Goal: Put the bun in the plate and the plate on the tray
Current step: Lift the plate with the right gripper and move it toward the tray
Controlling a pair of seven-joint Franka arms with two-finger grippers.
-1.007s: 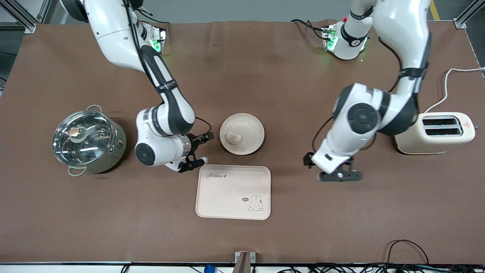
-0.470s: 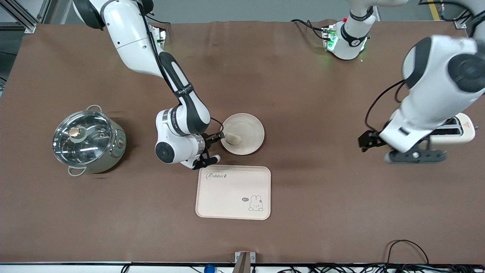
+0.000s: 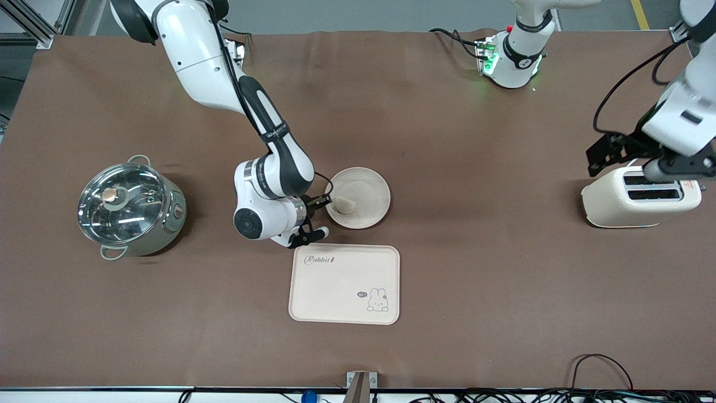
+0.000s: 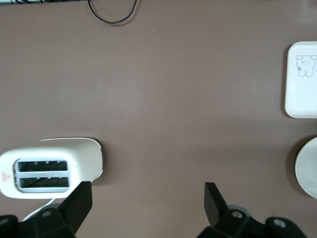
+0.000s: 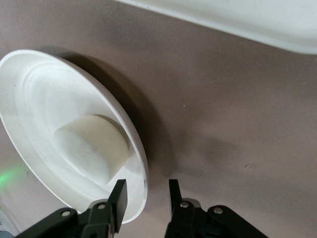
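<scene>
Bun (image 3: 345, 205) already lies in the plate (image 3: 373, 184), which sits on the surface just farther from the camera than the tray (image 3: 344, 294). Right pincer (image 5: 146, 196) straddles the plate's rim, fingers (image 5: 119, 196) parted and gripping nothing yet. Best to close firmly on the rim, lift level so the bun does not roll, and set down centred on the tray. Left pincer (image 4: 146, 201) waits spread above the toaster (image 3: 640, 197).

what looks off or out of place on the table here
Nothing stands out. The bun sits in the plate, upright on the cloth beside the tray; the right gripper straddles its rim, and the left gripper hangs open over the toaster.
</scene>
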